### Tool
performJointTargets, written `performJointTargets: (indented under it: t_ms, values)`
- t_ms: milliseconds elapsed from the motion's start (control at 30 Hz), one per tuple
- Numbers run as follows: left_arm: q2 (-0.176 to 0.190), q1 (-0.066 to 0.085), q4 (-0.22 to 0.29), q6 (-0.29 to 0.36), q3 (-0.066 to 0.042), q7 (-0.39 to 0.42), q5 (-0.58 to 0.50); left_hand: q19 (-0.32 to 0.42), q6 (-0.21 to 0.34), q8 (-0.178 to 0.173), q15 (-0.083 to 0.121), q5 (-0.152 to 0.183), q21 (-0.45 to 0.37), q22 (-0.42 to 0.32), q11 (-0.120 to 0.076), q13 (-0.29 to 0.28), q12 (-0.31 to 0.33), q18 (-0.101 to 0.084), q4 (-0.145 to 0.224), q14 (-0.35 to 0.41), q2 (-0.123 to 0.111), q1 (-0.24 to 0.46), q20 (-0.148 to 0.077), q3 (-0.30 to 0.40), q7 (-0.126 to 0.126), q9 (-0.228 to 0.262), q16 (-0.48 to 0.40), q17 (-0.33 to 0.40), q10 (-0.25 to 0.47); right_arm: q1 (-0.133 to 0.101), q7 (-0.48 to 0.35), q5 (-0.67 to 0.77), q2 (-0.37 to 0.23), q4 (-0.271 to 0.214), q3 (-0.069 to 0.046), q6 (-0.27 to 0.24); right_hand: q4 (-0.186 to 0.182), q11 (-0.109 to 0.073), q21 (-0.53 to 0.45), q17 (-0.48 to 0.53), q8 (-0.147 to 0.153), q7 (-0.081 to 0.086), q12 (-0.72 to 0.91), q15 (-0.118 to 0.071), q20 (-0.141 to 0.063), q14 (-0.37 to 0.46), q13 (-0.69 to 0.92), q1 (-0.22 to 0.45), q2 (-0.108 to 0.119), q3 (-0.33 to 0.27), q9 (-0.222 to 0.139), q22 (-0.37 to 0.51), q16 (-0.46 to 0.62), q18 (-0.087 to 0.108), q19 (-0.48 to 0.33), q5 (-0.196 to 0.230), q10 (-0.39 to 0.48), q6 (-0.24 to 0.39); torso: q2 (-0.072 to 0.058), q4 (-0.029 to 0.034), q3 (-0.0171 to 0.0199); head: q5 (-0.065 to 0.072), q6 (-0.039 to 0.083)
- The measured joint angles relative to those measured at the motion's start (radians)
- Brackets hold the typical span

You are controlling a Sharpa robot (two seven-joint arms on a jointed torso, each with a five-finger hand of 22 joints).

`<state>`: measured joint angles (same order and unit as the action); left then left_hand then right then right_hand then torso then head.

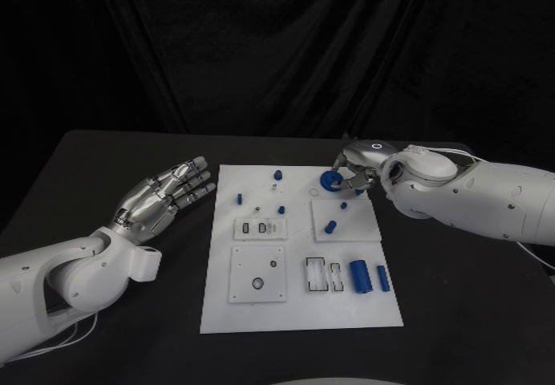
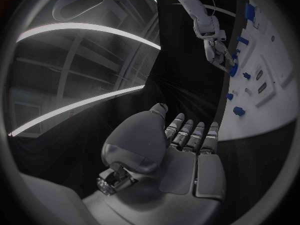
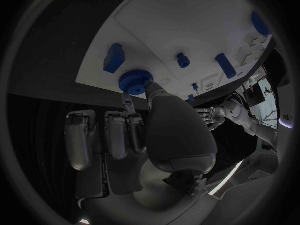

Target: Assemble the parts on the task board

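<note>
The white task board lies in the middle of the black table. My right hand is at the board's far edge and pinches a round blue knurled part between thumb and a finger. The right wrist view shows that part at the fingertips of the right hand, close above the board's corner. My left hand hovers to the left of the board with fingers stretched and nothing in it. The left wrist view shows its bare palm.
Small blue pegs stand at the board's far part, and two more on a raised square plate. A blue cylinder and a thinner one lie at the near right. A blue block sits close to the held part.
</note>
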<state>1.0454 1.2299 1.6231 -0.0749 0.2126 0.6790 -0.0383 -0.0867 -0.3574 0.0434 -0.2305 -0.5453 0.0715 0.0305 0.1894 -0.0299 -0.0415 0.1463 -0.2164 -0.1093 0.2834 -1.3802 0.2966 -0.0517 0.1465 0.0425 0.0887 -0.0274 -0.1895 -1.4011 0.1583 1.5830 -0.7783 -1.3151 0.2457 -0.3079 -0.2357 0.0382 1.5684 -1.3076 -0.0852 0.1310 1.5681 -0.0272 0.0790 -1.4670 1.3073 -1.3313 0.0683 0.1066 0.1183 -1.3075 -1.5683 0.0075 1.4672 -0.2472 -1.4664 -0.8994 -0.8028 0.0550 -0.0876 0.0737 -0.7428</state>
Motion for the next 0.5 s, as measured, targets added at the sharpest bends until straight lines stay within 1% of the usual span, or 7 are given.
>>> performJointTargets:
  t_ms: [100, 133, 167, 300, 367, 467, 500]
  values:
    - [-0.001, 0.000, -0.001, 0.000, 0.000, 0.000, 0.000, 0.000, 0.000, 0.000, 0.000, 0.000, 0.000, 0.000, 0.000, 0.000, 0.000, -0.001, 0.000, 0.000, 0.000, 0.000, 0.000, 0.000, 0.000, 0.000, 0.000, 0.000, 0.000, 0.001, 0.000, 0.000, 0.003, 0.002, -0.001, 0.004, 0.000, 0.002, 0.000, 0.000, 0.000, 0.000, 0.000, 0.002, 0.004, 0.001, 0.000, 0.000, 0.000, 0.000, 0.002, 0.000, 0.000, 0.000, -0.001, -0.006, 0.001, -0.003, 0.000, 0.0006, 0.0000, 0.001, -0.001]
    - [-0.001, 0.000, -0.001, 0.000, 0.000, 0.000, 0.000, -0.003, 0.000, 0.000, 0.000, 0.000, 0.000, 0.000, 0.003, 0.000, 0.000, -0.009, -0.003, 0.000, 0.000, 0.000, -0.003, 0.003, 0.000, 0.000, 0.000, 0.000, -0.003, 0.001, 0.000, 0.000, 0.003, 0.003, -0.001, 0.005, 0.000, 0.002, 0.000, 0.000, -0.002, 0.002, 0.000, 0.002, 0.005, 0.001, 0.001, 0.000, 0.000, 0.000, 0.003, 0.000, 0.000, 0.000, -0.002, -0.013, 0.001, -0.008, 0.000, 0.0007, 0.0000, 0.001, -0.001]
    - [-0.001, 0.000, -0.001, -0.001, 0.000, 0.000, 0.000, -0.004, 0.000, 0.000, 0.000, 0.000, 0.000, 0.000, 0.003, 0.000, 0.000, -0.016, -0.003, 0.000, 0.000, 0.000, -0.004, 0.003, 0.000, 0.000, 0.000, 0.000, -0.004, 0.001, 0.000, 0.000, 0.004, 0.003, -0.001, 0.006, 0.002, 0.002, 0.000, 0.000, -0.004, 0.000, 0.000, 0.002, 0.005, 0.001, 0.001, 0.000, 0.000, 0.002, 0.004, 0.000, 0.000, 0.000, -0.002, -0.020, 0.002, -0.012, 0.000, 0.0008, 0.0000, 0.001, -0.001]
    - [-0.001, 0.000, -0.002, -0.001, 0.000, 0.000, 0.000, -0.004, 0.000, 0.000, 0.000, 0.000, 0.000, 0.000, 0.004, 0.000, 0.000, -0.016, -0.003, 0.000, 0.000, 0.000, -0.004, 0.003, 0.000, 0.000, 0.000, 0.000, -0.004, 0.001, 0.000, 0.000, 0.006, 0.004, -0.002, 0.007, 0.019, 0.007, 0.000, 0.000, -0.011, 0.002, 0.000, 0.009, 0.011, 0.001, 0.001, -0.003, -0.003, 0.013, 0.006, 0.000, 0.000, 0.000, -0.001, -0.084, 0.000, -0.034, 0.000, 0.0009, 0.0000, 0.000, -0.002]
    - [-0.001, 0.000, -0.003, -0.001, 0.000, 0.000, 0.000, -0.004, 0.000, 0.000, 0.000, 0.000, 0.000, 0.000, 0.004, 0.000, 0.000, -0.016, -0.003, 0.000, 0.000, 0.000, -0.004, 0.003, 0.000, 0.000, 0.000, 0.000, -0.004, 0.001, -0.001, 0.000, 0.007, 0.005, -0.004, 0.007, 0.024, 0.009, 0.000, 0.000, -0.017, 0.001, 0.000, 0.009, 0.012, 0.001, 0.001, -0.006, -0.006, 0.018, 0.012, 0.000, 0.000, 0.000, -0.002, -0.112, 0.002, -0.048, 0.000, 0.0008, 0.0000, -0.001, -0.002]
    - [-0.001, 0.000, -0.004, -0.002, 0.000, 0.000, 0.000, -0.004, 0.000, 0.000, 0.000, 0.000, 0.000, 0.000, 0.004, 0.000, 0.000, -0.016, -0.003, 0.000, 0.000, 0.000, -0.004, 0.003, 0.000, 0.000, 0.000, 0.000, -0.004, 0.002, -0.001, 0.000, 0.009, 0.005, -0.005, 0.007, 0.038, 0.009, 0.000, 0.000, -0.026, -0.001, 0.000, 0.009, 0.012, 0.001, 0.001, -0.009, -0.008, 0.032, 0.020, 0.000, 0.000, 0.000, -0.002, -0.168, 0.002, -0.069, 0.000, 0.0008, -0.0001, -0.001, -0.002]
    - [-0.001, 0.000, -0.004, -0.002, 0.000, 0.000, 0.000, -0.004, 0.000, 0.000, 0.000, 0.000, 0.000, 0.000, 0.004, 0.000, 0.000, -0.016, -0.003, 0.000, 0.000, 0.000, -0.004, 0.003, 0.000, 0.000, 0.000, 0.000, -0.004, 0.002, -0.002, 0.000, 0.009, 0.005, -0.005, 0.007, 0.045, 0.009, 0.000, 0.000, -0.030, 0.003, 0.000, 0.009, 0.012, 0.001, 0.001, -0.015, -0.002, 0.039, 0.020, 0.000, 0.000, 0.000, -0.002, -0.191, 0.002, -0.076, 0.000, 0.0007, -0.0001, -0.001, -0.002]
